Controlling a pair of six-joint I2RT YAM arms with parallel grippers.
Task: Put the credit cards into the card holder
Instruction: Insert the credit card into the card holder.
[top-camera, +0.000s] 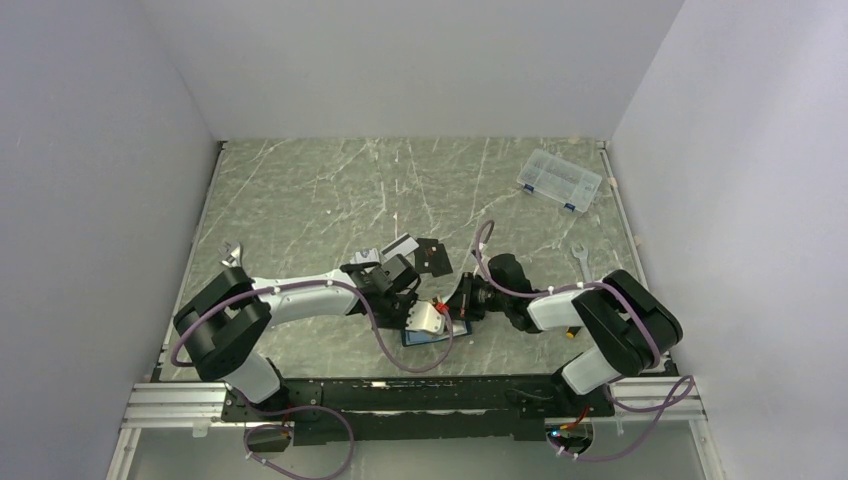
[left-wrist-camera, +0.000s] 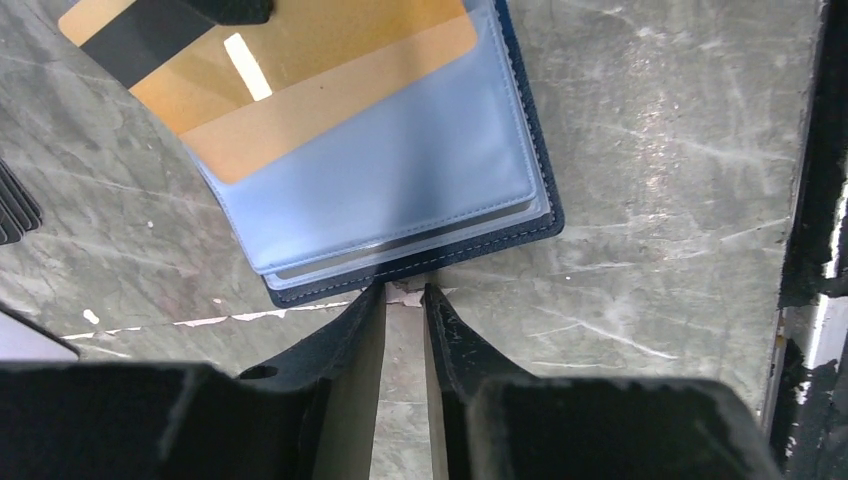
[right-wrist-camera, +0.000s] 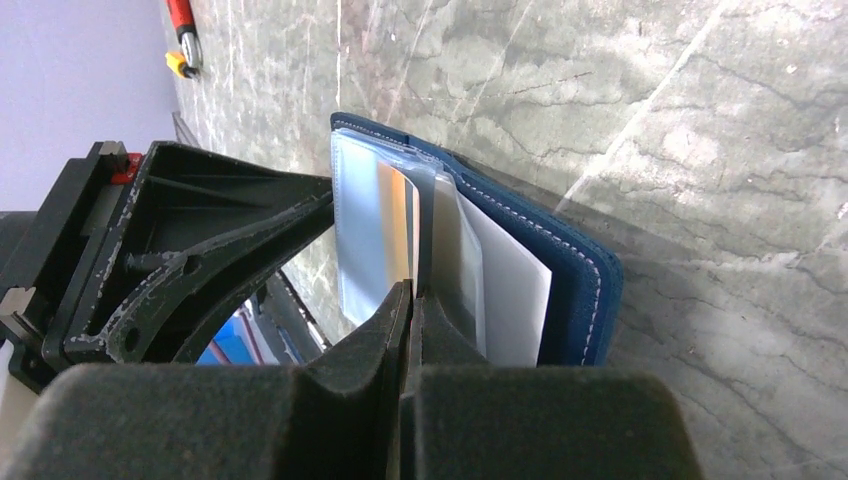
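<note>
My right gripper (right-wrist-camera: 412, 295) is closed tight, and as far as the wrist view lets me judge it pinches the outer end of the orange-gold plastic credit card with a dark stripe (left-wrist-camera: 300, 90). I hold it there so I can slide it flat into the navy-blue leather-like folding card holder (left-wrist-camera: 545, 210). The holder lies open on the grey marbled table (left-wrist-camera: 650, 120) between my two arms. The card is already partly under a clear plastic sleeve (left-wrist-camera: 420, 160), with its striped end sticking out on my right gripper's side. My left gripper (left-wrist-camera: 403, 292) sits low at the holder's opposite edge. Its fingers are only narrowly apart with bare table showing in the gap, so it grips nothing. I judge the tips are there as a stop, so the light holder does not skate away when I push; I cannot tell whether they actually touch the edge. The sleeves fan up loosely, so the risk is the card catching or slipping between the wrong layers. A silver-grey card (top-camera: 400, 243) lies farther back beside a flat black rectangle (top-camera: 433, 258), not yet put away.
</note>
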